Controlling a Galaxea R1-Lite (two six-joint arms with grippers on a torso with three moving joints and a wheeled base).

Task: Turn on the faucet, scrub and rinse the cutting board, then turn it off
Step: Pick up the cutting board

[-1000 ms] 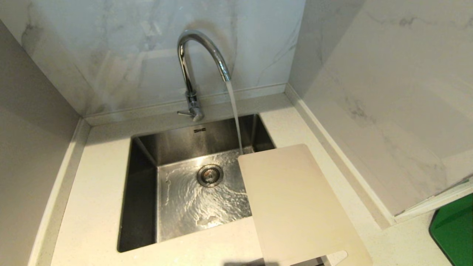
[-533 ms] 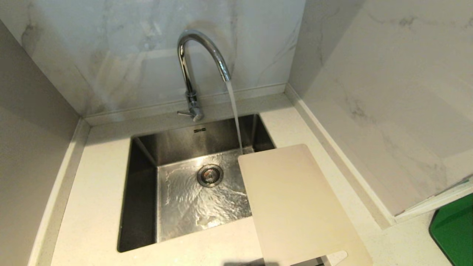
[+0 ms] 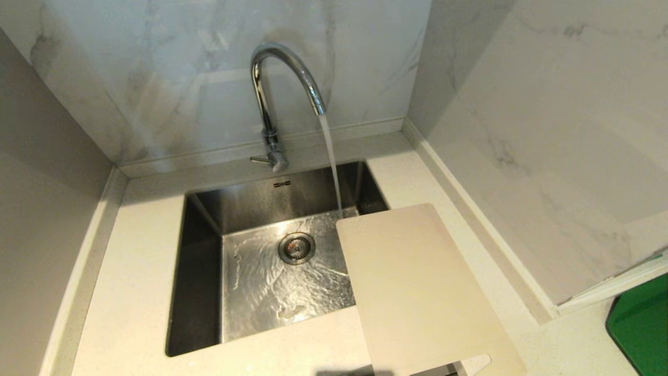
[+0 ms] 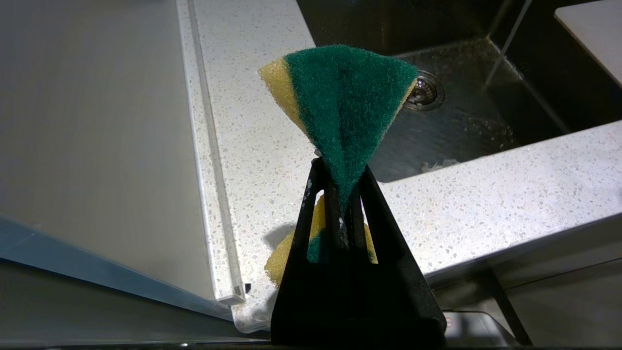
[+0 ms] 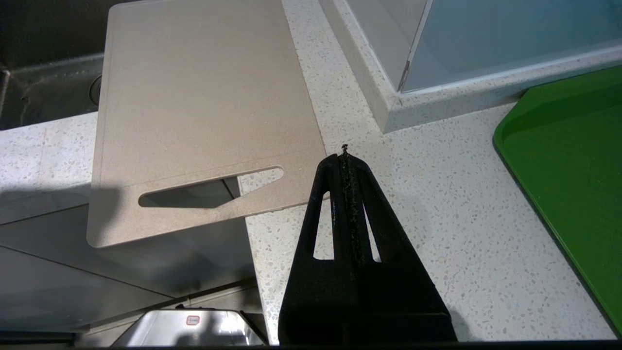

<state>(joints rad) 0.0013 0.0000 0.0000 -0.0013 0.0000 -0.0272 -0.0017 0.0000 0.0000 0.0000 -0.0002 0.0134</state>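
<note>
Cutting board (image 3: 422, 292) lies long axis running from sink (image 3: 198, 292) toward counter edge, handle slot nearest robot; left gripper (image 4: 340, 194) clamps sponge (image 4: 340, 112), right gripper (image 5: 346, 155) closed, empty.

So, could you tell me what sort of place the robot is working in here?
Most likely a kitchen: a steel sink set in a speckled stone counter, a chrome faucet running, a cutting board at the sink's edge, marble-look walls.
</note>
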